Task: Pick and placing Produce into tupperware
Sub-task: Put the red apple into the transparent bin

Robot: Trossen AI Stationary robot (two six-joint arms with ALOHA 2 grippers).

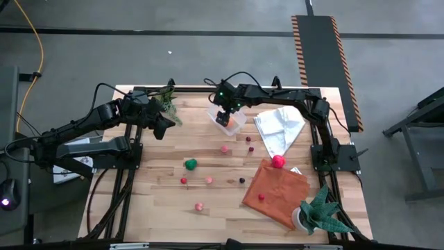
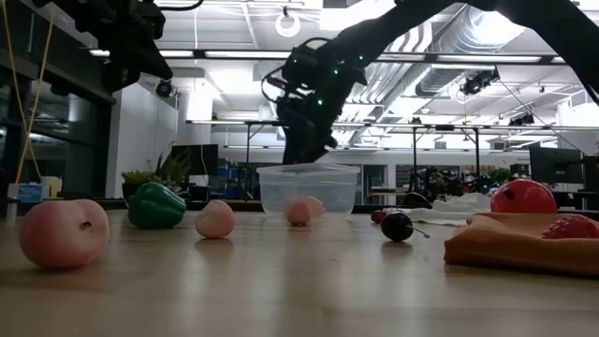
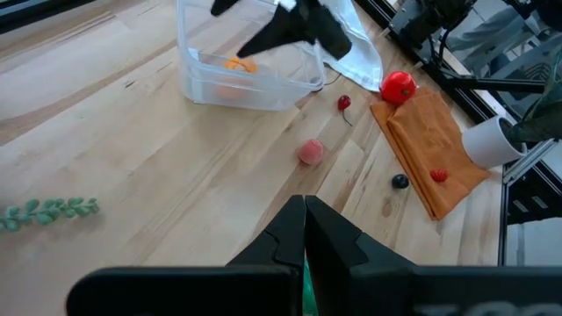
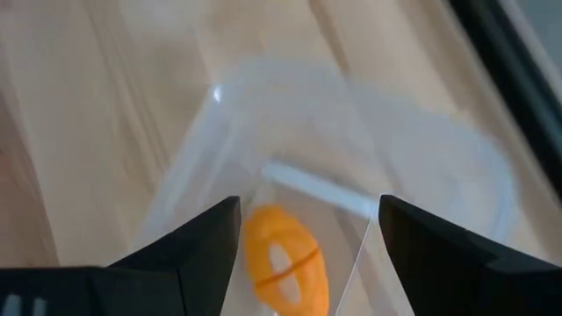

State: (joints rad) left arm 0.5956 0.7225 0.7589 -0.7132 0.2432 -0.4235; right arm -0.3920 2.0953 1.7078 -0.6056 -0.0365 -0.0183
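the right gripper is hanging just over the tupperware at the far middle of the table, its fingers spread wide with nothing between them, and an orange piece of produce is lying inside the container right below. the left gripper is waiting to the left of the tupperware, fingers pressed together and empty. a green pepper, small pink fruits and a red tomato on the orange cloth are lying nearer.
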